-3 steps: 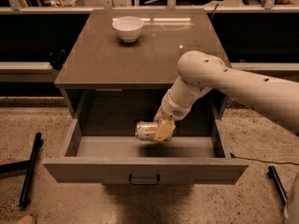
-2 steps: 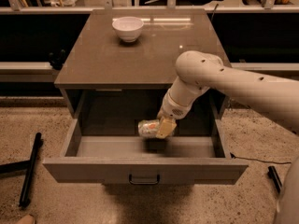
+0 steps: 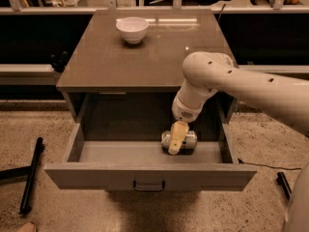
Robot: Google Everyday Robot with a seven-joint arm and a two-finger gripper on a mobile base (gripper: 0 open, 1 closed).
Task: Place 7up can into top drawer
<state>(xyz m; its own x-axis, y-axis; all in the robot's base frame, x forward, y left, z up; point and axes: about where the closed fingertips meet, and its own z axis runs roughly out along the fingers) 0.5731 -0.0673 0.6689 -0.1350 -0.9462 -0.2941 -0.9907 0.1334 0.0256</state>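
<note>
The top drawer (image 3: 96, 176) of the grey-brown cabinet is pulled open, its dark handle (image 3: 148, 185) at the centre of the front panel. The 7up can (image 3: 189, 141) lies on its side inside the drawer, right of the middle, on the drawer floor. My gripper (image 3: 175, 140) reaches down into the drawer from the white arm (image 3: 207, 79) on the right. A tan finger (image 3: 177, 134) crosses the front of the can, and the gripper is open at the can. The other finger is hidden behind the can.
A white bowl (image 3: 132, 29) stands at the back of the cabinet top (image 3: 145, 62). Black stand legs (image 3: 31, 176) lie on the speckled floor to the left. A thin cable (image 3: 263, 166) and a black foot (image 3: 284, 183) lie on the floor at the right.
My gripper has moved to the right inside the drawer and let go of the can, and the arm has shifted the same way.
</note>
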